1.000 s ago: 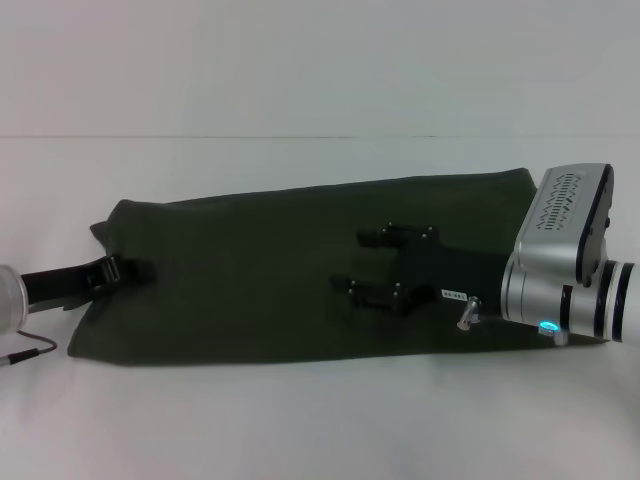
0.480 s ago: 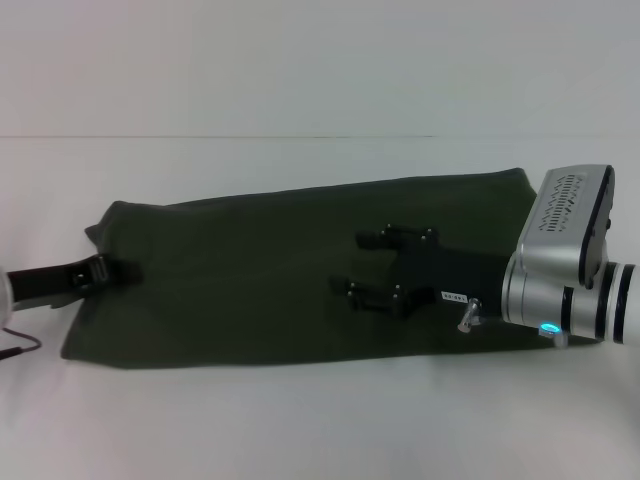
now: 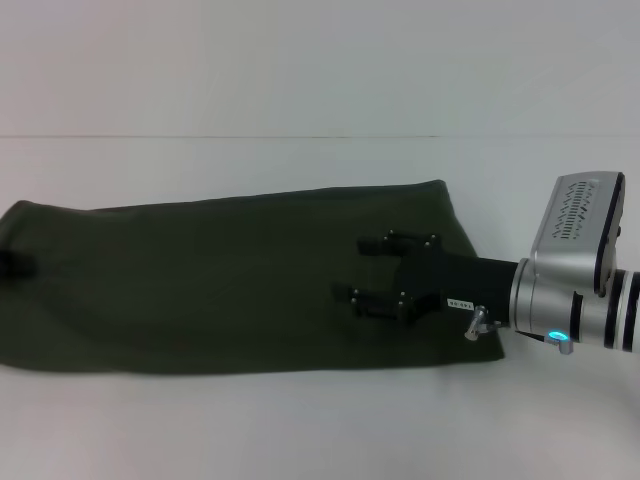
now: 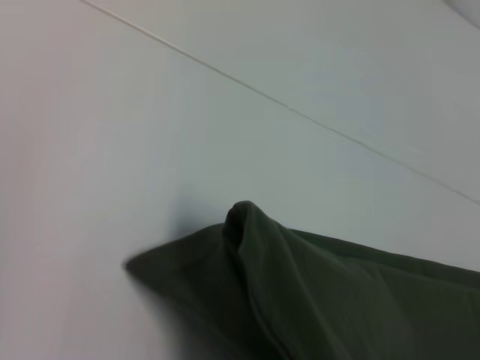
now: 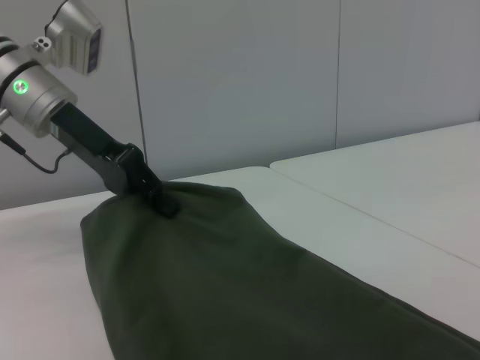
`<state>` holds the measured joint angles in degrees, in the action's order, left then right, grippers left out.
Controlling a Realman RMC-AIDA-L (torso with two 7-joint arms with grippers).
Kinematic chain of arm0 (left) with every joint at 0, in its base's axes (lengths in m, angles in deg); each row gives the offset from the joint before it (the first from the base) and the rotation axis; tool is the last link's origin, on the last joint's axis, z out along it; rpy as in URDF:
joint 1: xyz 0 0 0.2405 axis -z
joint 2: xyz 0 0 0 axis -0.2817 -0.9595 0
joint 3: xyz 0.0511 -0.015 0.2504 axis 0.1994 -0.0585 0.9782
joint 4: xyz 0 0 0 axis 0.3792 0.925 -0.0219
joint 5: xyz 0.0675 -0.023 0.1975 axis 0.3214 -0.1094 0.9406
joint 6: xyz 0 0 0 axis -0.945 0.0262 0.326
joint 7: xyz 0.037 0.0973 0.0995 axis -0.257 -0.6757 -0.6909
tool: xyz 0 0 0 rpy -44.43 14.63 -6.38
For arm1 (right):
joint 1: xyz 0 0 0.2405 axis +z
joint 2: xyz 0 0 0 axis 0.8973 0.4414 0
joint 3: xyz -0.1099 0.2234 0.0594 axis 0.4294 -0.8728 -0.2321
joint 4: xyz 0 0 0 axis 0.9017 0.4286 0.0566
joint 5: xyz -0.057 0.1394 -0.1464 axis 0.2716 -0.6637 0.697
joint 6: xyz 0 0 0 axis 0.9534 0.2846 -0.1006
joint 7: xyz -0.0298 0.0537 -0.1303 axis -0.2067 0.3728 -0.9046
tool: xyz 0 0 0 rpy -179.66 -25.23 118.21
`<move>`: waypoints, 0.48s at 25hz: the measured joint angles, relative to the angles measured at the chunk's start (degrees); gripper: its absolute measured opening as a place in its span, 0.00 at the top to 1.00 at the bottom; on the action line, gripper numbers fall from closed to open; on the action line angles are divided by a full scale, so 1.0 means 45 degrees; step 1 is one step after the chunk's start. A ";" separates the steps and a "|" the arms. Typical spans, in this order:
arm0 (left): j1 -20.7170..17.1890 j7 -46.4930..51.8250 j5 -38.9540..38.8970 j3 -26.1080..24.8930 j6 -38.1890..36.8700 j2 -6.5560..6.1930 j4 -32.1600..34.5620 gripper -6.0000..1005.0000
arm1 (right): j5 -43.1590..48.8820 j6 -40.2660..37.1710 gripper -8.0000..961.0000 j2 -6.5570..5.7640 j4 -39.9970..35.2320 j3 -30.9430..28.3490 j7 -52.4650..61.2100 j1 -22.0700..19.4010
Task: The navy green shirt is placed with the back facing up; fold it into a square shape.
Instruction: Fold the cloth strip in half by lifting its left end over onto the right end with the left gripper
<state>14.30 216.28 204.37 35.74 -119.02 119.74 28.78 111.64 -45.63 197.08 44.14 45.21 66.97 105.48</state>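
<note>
At frame's left edge, left pincer grips the shirt (fingertips buried); right pincer spread open above.

Right gripper reaching in from the right, wrist level, both black fingers spread apart and lying flat, pointing left. Left gripper at the far left end, arm angled down from its silver wrist, fingers pinched together on the navy green shirt.

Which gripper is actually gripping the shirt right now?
The left gripper, pinching the shirt's left end. The right gripper hovers open over the shirt's right part.
</note>
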 joint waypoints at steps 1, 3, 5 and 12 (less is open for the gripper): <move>0.0059 0.0047 0.0250 -0.0161 -0.0074 -0.0055 0.0064 0.91 | 0.0000 -0.0031 0.22 -0.0001 0.0000 0.0004 0.0000 -0.0003; 0.0160 0.0198 0.0716 -0.0417 -0.0178 -0.0164 0.0201 0.91 | 0.0000 -0.0090 0.22 -0.0001 0.0004 0.0008 0.0000 -0.0014; 0.0234 0.0413 0.1138 -0.0521 -0.0219 -0.0255 0.0340 0.91 | 0.0000 -0.0131 0.22 -0.0002 0.0033 0.0024 0.0000 -0.0022; 0.0547 0.1321 0.1290 -0.0561 -0.1646 -0.0277 0.1095 0.91 | 0.0001 -0.0125 0.22 -0.0001 0.0065 0.0030 -0.0007 -0.0080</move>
<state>16.76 222.23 210.18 33.21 -126.43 118.50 33.71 111.65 -46.20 197.07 44.43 45.34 66.94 105.12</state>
